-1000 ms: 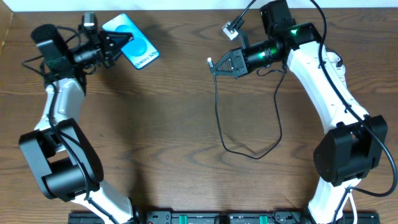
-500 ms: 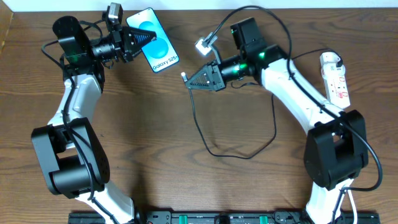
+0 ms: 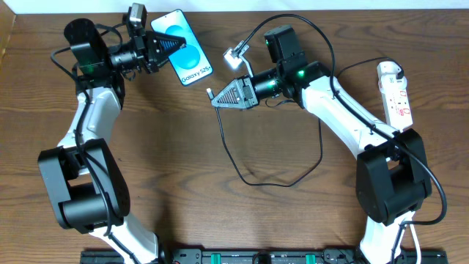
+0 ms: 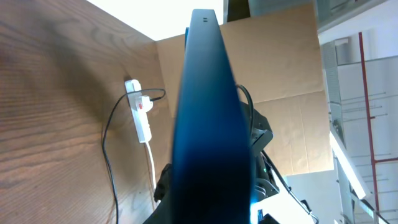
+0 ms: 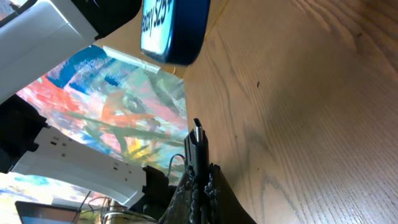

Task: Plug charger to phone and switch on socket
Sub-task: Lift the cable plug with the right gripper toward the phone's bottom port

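Note:
My left gripper (image 3: pixel 160 48) is shut on the phone (image 3: pixel 188 53), a blue-screened "Galaxy S25+", and holds it above the table at the back left. The left wrist view shows the phone (image 4: pixel 208 112) edge-on. My right gripper (image 3: pixel 221 97) is shut on the plug tip (image 3: pixel 211 94) of the black charger cable (image 3: pixel 271 178), a short way right of and below the phone's bottom end. In the right wrist view the plug tip (image 5: pixel 198 134) points up toward the phone (image 5: pixel 171 28). The white socket strip (image 3: pixel 393 92) lies at the far right.
The black cable loops over the middle of the table and runs back to the socket strip. The strip and its white cord also show in the left wrist view (image 4: pixel 140 115). Cardboard walls stand to the left and right of the table.
My right gripper has carried the plug tip left toward the phone. My left gripper swung the phone to the right a second ago and has held nearly still since.

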Action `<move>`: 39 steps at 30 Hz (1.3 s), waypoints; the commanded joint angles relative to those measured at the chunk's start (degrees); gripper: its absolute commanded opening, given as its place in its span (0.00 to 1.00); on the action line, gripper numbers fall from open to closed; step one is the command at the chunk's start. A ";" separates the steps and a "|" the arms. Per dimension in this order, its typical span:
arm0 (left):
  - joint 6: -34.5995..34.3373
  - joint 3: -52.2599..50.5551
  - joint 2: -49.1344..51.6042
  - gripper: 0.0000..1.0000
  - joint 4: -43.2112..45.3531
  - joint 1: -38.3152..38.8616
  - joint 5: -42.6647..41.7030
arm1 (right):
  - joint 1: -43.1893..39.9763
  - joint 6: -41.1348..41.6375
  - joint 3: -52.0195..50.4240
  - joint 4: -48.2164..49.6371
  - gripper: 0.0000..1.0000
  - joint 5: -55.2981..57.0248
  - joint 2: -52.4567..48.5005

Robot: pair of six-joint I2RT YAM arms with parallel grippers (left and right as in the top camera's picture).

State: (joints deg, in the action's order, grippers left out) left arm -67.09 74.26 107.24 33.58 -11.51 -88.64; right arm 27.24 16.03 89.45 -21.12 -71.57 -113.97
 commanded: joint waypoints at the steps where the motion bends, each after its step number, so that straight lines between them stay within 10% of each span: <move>1: 0.83 0.55 -1.49 0.07 0.61 0.39 -1.38 | 0.44 0.70 -0.39 0.22 0.01 -1.64 -0.17; 39: 1.01 0.55 -1.49 0.07 2.78 0.33 -0.96 | 1.46 7.72 -0.39 10.34 0.01 -1.66 -0.20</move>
State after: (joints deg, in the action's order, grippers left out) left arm -67.07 74.26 107.24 35.86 -11.14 -88.42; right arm 28.47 23.46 89.27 -11.00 -72.07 -113.97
